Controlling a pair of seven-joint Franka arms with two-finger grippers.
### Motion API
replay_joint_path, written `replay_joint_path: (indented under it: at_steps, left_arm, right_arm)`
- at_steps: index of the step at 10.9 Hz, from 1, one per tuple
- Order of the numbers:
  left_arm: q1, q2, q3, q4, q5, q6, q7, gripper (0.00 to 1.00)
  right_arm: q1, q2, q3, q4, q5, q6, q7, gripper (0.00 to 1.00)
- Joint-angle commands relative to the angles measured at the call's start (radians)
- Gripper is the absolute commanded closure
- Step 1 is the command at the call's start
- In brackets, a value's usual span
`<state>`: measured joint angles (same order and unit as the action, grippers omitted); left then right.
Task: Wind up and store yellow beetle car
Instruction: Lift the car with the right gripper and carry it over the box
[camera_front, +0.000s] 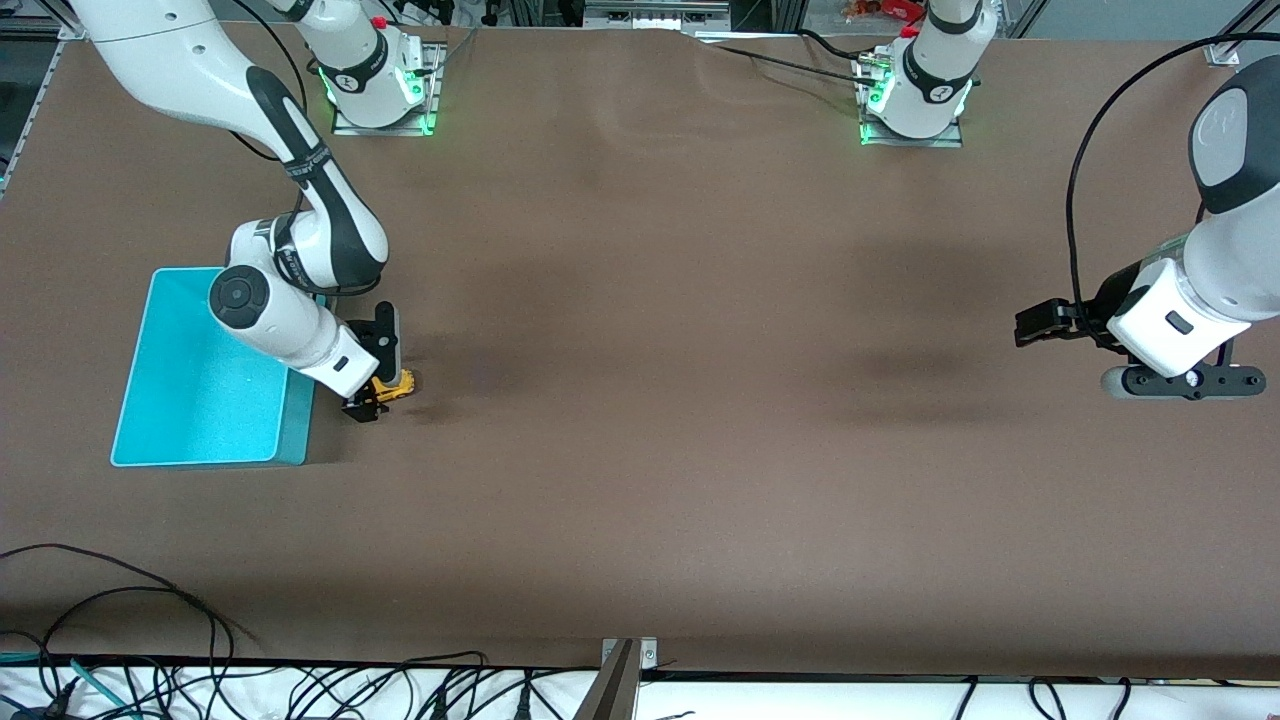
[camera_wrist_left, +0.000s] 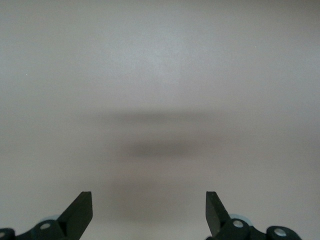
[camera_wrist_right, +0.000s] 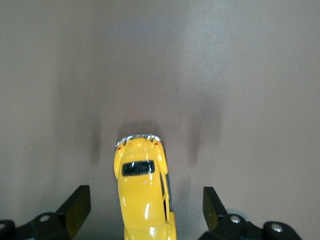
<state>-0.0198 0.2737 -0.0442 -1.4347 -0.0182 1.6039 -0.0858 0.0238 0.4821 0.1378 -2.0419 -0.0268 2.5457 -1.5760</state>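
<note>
Surface (camera_front: 650, 400): we list one broad brown top, carrying everything below.

Bin (camera_front: 200, 385): we record one turquoise rectangular bin, standing on the surface near the edge at the right arm's end. Nothing shows inside it.

Left arm: we find it waiting at its own end of the surface. Its left tool (camera_front: 1030, 325) hangs over bare brown top, well apart from the bin and car. In the left wrist view the left tool (camera_wrist_left: 149, 210) has its two fingers (camera_wrist_left: 80, 210) spread apart with only bare surface between them.

Right arm: we see it reaching down just beside the bin. Its right tool (camera_front: 378, 392) sits low over the car. In the right wrist view the right tool (camera_wrist_right: 146, 210) has fingers (camera_wrist_right: 77, 207) standing apart, one on each side of the car, gaps visible on both sides, so not clamped.

Car (camera_front: 398, 384): we note one small yellow beetle car (camera_wrist_right: 145, 192) with dark windows, resting on the surface just beside the bin, on the side toward the left arm's end, outside it.
</note>
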Motion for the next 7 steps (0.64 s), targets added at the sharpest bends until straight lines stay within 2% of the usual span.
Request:
replay_joint_path:
  at_steps: [1,5,6,7]
  left_arm:
    - [-0.005,-0.002,0.004,0.023,0.010,-0.016,0.012,0.00]
    - [-0.006,-0.001,0.004,0.023,0.007,-0.016,0.012,0.00]
    - [-0.006,-0.001,0.001,0.023,0.007,-0.016,0.011,0.00]
    - [-0.006,-0.001,0.001,0.023,0.007,-0.016,0.011,0.00]
  right_arm:
    - [-0.033,0.013,0.008,-0.011,-0.009,0.034,-0.041,0.00]
    - [-0.044,0.050,0.008,-0.003,-0.010,0.064,-0.053,0.00]
    - [-0.044,0.059,0.008,-0.001,-0.010,0.067,-0.053,0.10]
    - [-0.044,0.064,0.009,-0.003,-0.010,0.082,-0.058,0.29]
